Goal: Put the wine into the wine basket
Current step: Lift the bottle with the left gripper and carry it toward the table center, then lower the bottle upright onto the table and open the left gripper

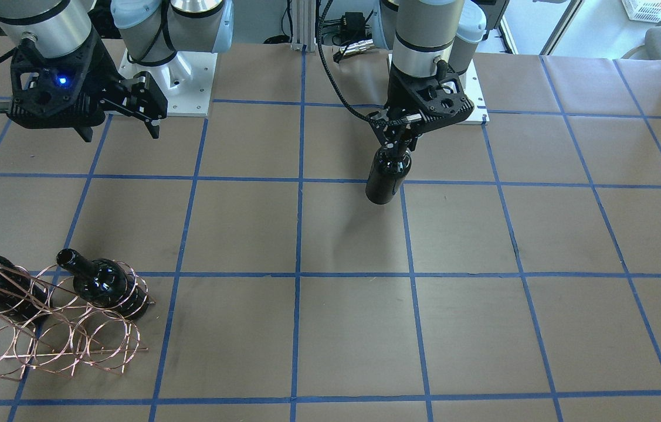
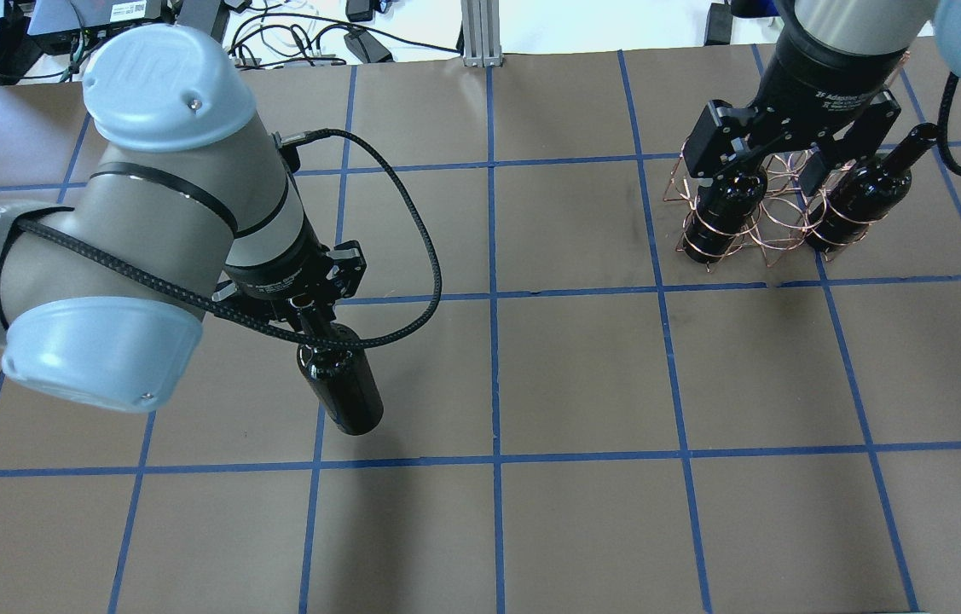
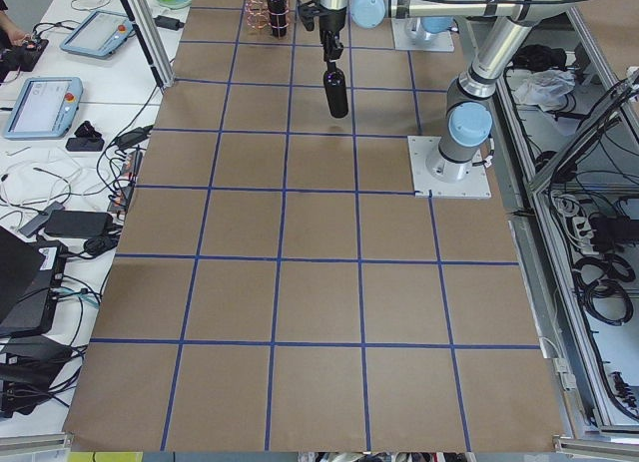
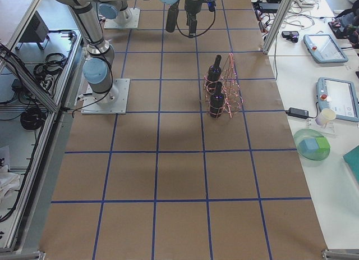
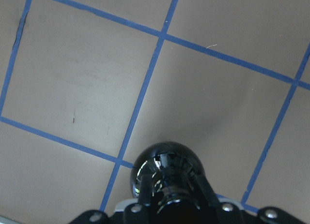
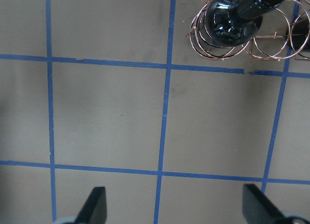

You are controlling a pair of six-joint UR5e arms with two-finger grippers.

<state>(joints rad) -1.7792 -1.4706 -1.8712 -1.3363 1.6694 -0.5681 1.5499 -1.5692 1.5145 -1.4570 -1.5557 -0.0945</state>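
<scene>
My left gripper [image 2: 309, 314] is shut on the neck of a dark wine bottle [image 2: 341, 385] and holds it upright, hanging a little above the table. In the front view this gripper [image 1: 399, 133] is right of centre with the bottle [image 1: 389, 176] below it. The left wrist view looks down on the bottle's shoulder [image 5: 167, 171]. The copper wire wine basket [image 2: 774, 217] stands at the near left in the front view and holds two more dark bottles [image 2: 723, 213] [image 2: 859, 200]. My right gripper [image 2: 766, 170] hovers open and empty above bare table beside the basket, its fingers [image 6: 97, 207] wide apart.
The table is brown paper with a blue tape grid [image 2: 493, 298]. The basket [image 1: 43, 340] sits near the operators' edge in the front view. Both arm bases [image 1: 172, 82] stand at the robot's side. A bench with tablets [image 4: 336, 97] stands along one side of the table.
</scene>
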